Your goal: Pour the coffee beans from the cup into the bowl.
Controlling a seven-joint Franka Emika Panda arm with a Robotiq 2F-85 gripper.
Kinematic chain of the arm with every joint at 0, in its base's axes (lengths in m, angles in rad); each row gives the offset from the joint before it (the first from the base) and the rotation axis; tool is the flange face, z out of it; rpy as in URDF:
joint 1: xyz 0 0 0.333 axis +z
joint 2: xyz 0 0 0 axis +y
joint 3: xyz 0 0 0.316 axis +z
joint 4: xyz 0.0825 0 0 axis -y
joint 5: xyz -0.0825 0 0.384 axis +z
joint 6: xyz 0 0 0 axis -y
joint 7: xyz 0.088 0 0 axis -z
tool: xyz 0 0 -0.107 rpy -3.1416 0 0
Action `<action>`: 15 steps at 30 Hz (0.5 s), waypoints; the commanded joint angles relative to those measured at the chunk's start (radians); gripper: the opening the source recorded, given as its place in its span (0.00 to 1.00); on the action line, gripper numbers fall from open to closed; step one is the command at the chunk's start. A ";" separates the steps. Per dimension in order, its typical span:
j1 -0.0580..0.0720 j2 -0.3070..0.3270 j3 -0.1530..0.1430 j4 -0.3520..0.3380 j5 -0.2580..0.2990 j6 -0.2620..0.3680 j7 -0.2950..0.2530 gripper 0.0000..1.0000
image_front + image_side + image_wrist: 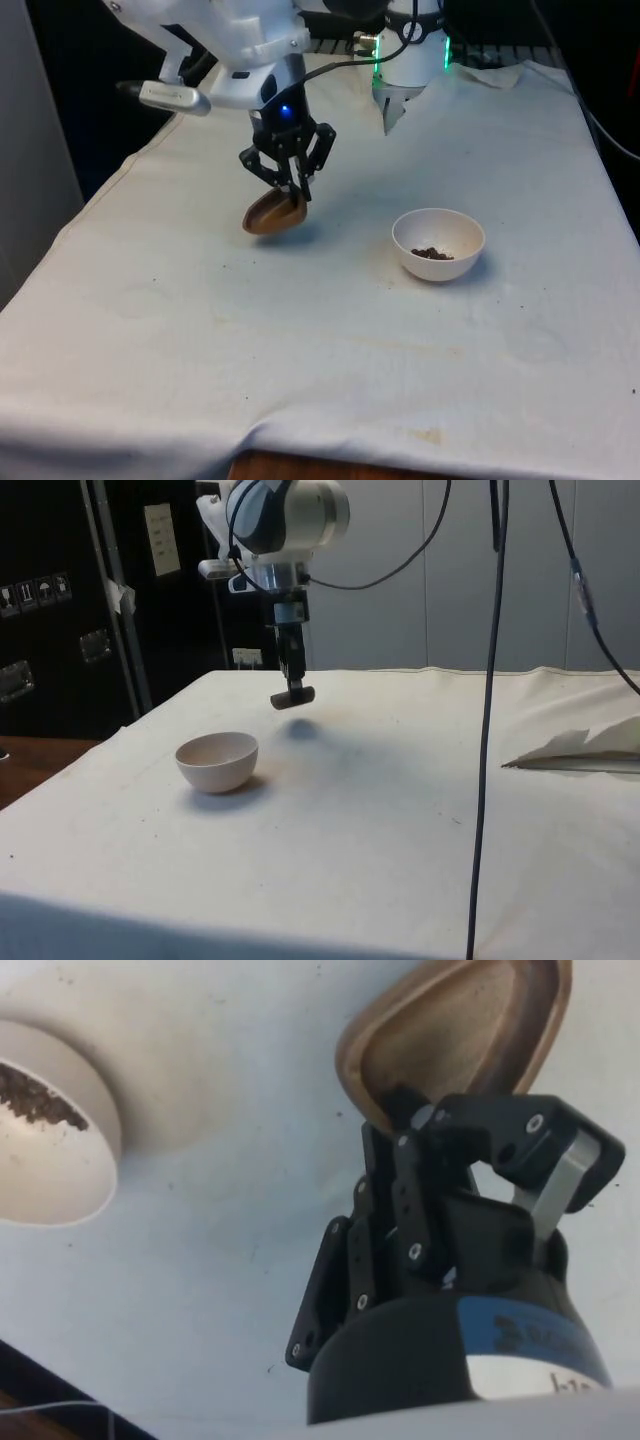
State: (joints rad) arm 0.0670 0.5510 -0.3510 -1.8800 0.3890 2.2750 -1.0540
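— One cup (274,214), brown, pinched at its rim by gripper (298,193), tilted above cloth (300,340), well apart from bowl (438,243).
— Beans (432,254) already in bowl. Lower gently, level out, then release.

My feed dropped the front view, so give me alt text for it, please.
The gripper holds a brown cup by its rim, tilted on its side just above the white cloth. To the front view's right, apart from the cup, stands a white bowl with coffee beans in it.
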 commanded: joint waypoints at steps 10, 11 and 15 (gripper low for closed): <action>-0.014 0.006 -0.014 -0.014 -0.003 0.043 -0.068 0.03; -0.016 0.006 -0.015 -0.015 -0.003 0.045 -0.074 0.03; -0.018 0.008 -0.023 -0.017 -0.005 0.055 -0.096 0.03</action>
State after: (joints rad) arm 0.0480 0.5610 -0.3720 -1.8910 0.3890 2.3120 -1.1460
